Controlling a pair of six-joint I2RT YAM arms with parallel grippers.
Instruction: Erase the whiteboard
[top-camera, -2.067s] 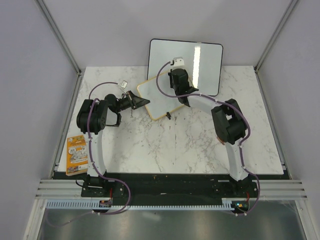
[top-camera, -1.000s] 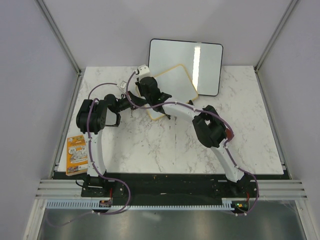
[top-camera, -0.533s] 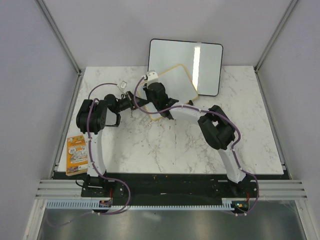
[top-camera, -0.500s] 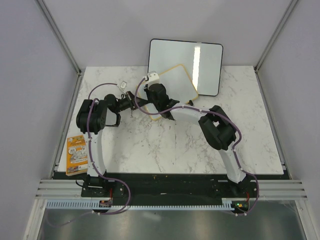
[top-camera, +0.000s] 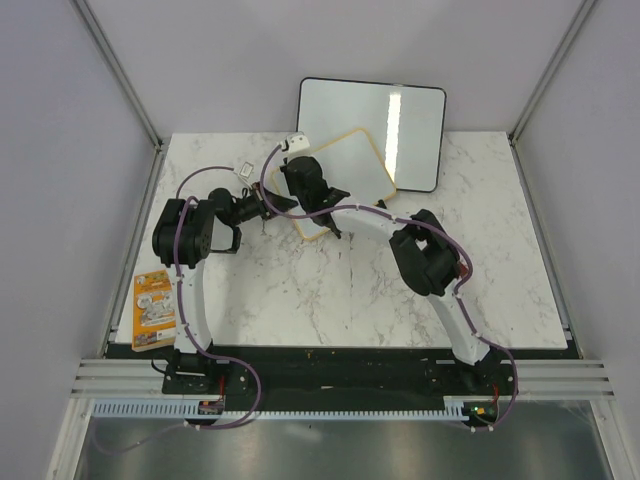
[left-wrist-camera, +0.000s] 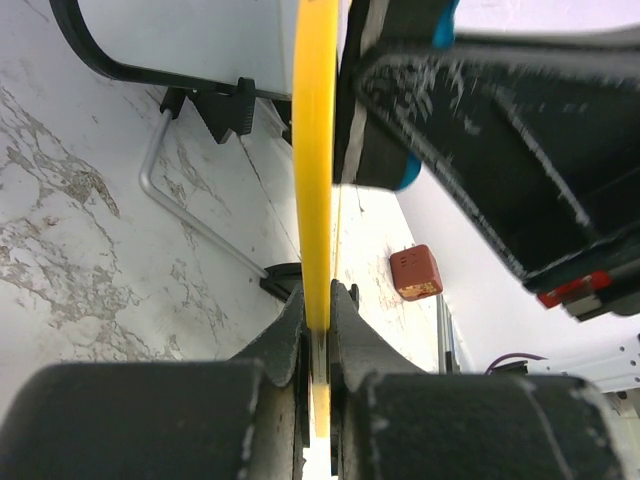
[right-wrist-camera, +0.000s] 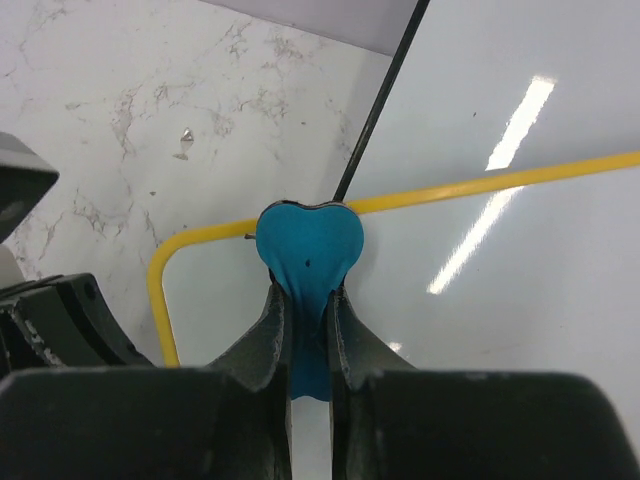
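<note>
The whiteboard (top-camera: 355, 170), small and yellow-framed, stands tilted at the back of the table. My left gripper (top-camera: 281, 203) is shut on its left frame edge; in the left wrist view the yellow edge (left-wrist-camera: 314, 150) runs up from between the fingers of the left gripper (left-wrist-camera: 318, 300). My right gripper (top-camera: 308, 190) hangs over the board's left part. In the right wrist view the right gripper (right-wrist-camera: 307, 292) is shut on a blue heart-shaped eraser (right-wrist-camera: 310, 245), pressed on the white surface beside the frame's rounded corner (right-wrist-camera: 160, 275).
A larger black-framed white board (top-camera: 410, 110) leans at the back, right behind the small one. An orange box (top-camera: 152, 310) lies at the table's left edge. A small red-brown block (left-wrist-camera: 415, 272) sits on the marble.
My right gripper swept the blue eraser from the board's right part to its left, went back a little, and now sits left again. The left gripper kept its hold on the frame.
</note>
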